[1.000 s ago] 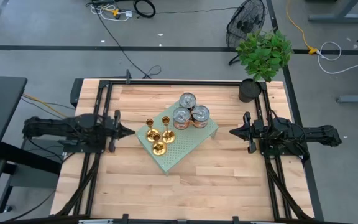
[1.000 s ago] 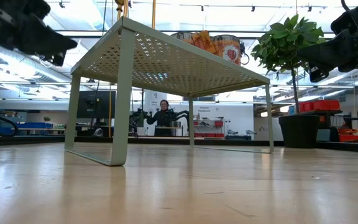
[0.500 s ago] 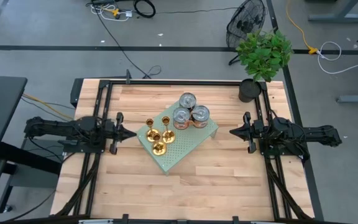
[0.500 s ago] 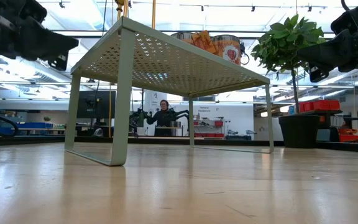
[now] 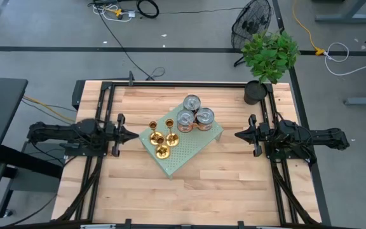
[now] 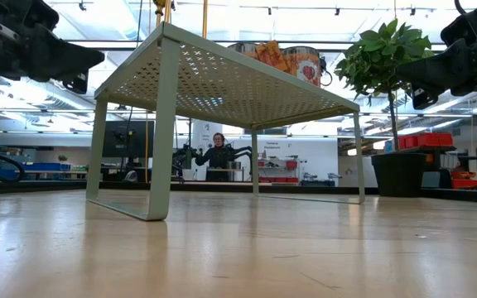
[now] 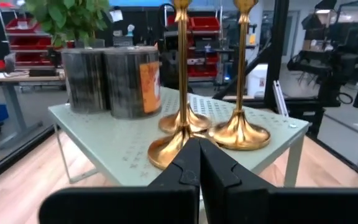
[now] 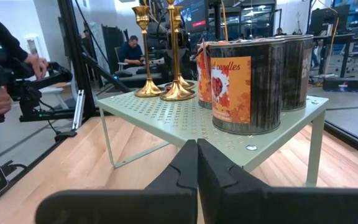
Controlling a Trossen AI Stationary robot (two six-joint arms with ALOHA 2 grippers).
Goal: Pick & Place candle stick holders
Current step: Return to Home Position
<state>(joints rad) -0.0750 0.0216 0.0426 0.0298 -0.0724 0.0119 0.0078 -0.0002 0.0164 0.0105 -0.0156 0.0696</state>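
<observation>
The three holders [image 5: 158, 138] are gleaming a polished gold on the shelf [image 5: 184, 156], which is showing a pale sage green, dotted all over with rows of small holes. The cans [image 5: 185, 119] are shining silver on top, with dark ribbed sides, and their labels [image 8: 232, 89] are glowing orange with red and yellow leaves. The table [image 5: 170, 197] is showing light wood in long planks, framed in black. The left hand [image 5: 134, 135] and the right hand [image 5: 237, 135] are both looking matt black. The plant [image 5: 271, 51] is standing out leafy green in a black pot [image 5: 255, 93].
</observation>
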